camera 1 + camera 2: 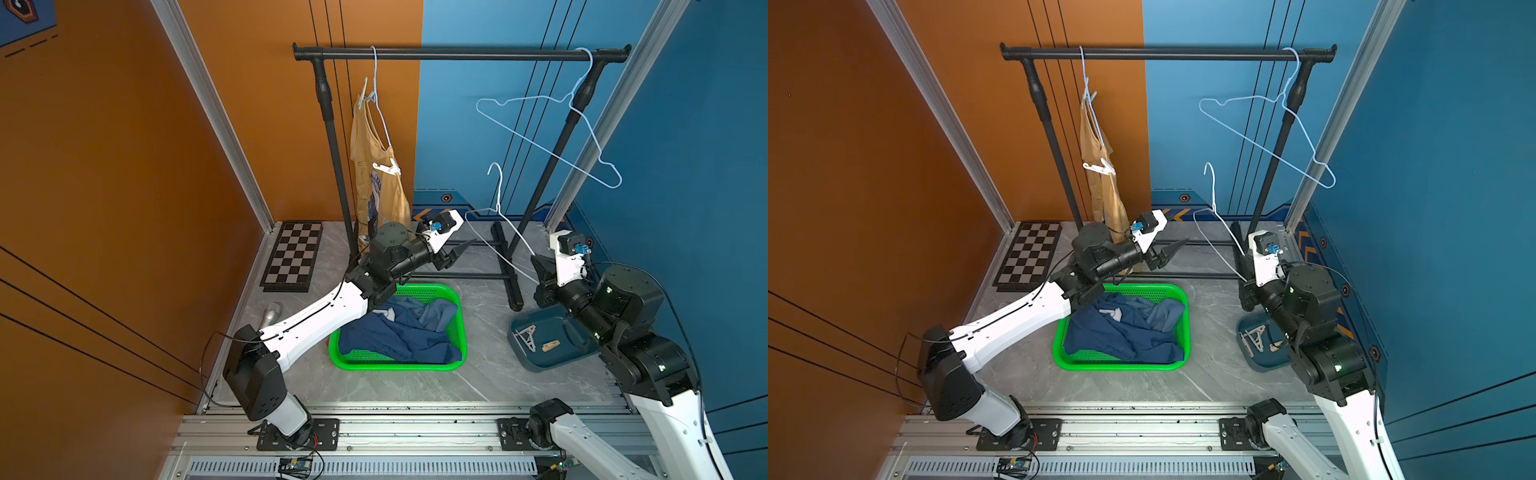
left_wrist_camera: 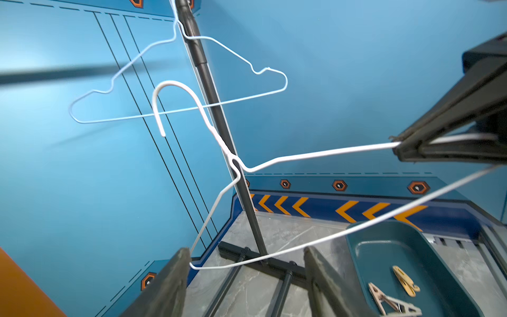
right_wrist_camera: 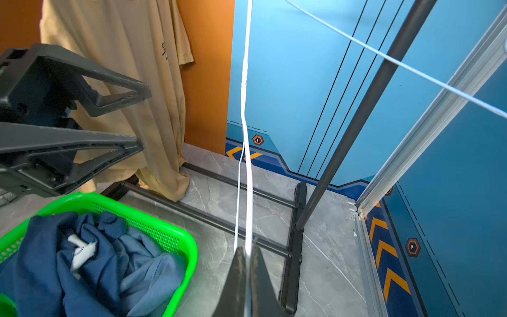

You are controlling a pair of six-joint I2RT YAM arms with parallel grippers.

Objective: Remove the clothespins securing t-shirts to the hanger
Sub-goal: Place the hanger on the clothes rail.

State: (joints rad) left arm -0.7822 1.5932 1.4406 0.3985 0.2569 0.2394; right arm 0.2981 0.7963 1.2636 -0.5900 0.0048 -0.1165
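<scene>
You have a mustard-yellow t-shirt with a blue-white print, a navy t-shirt, a slate-blue t-shirt, a white hanger, a bright green basket, a black-and-grey chequered board, a teal tray and a grey marbled surface.

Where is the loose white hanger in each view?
In a top view: white hanger right of centre, held by right gripper.
In a top view: hanger same place.
Left wrist: hanger mid-picture.
Right wrist: hanger mid-picture, a thin wire.
Shared landmark: black rack post.
</scene>
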